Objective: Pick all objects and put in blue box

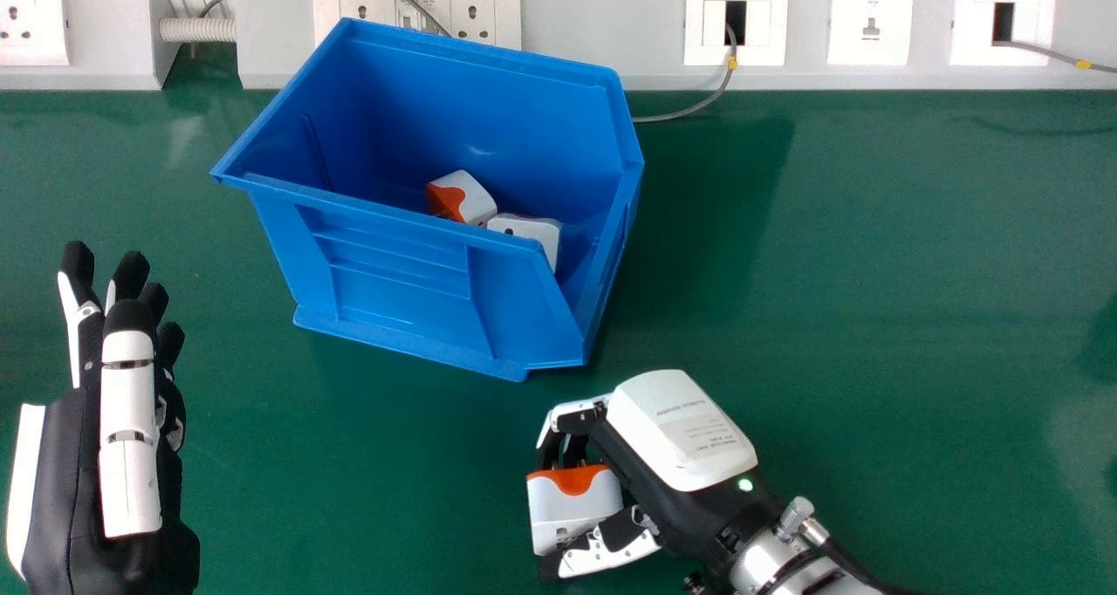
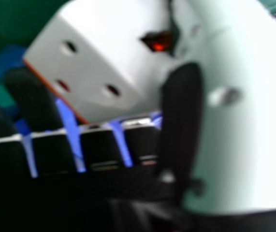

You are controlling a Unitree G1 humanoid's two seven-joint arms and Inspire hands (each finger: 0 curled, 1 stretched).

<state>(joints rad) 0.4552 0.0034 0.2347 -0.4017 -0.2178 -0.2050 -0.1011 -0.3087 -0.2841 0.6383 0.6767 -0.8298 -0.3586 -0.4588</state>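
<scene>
The robot's right hand (image 1: 641, 468) grips a white-and-orange plug adapter (image 1: 567, 508) over a green table (image 1: 855, 316), its fingers curled on one side of the piece and its thumb closed in on the other. From the right hand camera, three dark holes are visible in the adapter's white face, and a red light (image 2: 159, 47) glows in an opening beside the thumb. Ahead of the hand and to its left stands the blue box (image 1: 401, 281), with two similar pieces inside, a first adapter (image 1: 476, 204) and a second adapter (image 1: 524, 225) just beside it. Well apart to the left, the left hand (image 1: 129, 438) is open and empty, its fingers extended forward, wall sockets (image 1: 736, 23) beyond the box
</scene>
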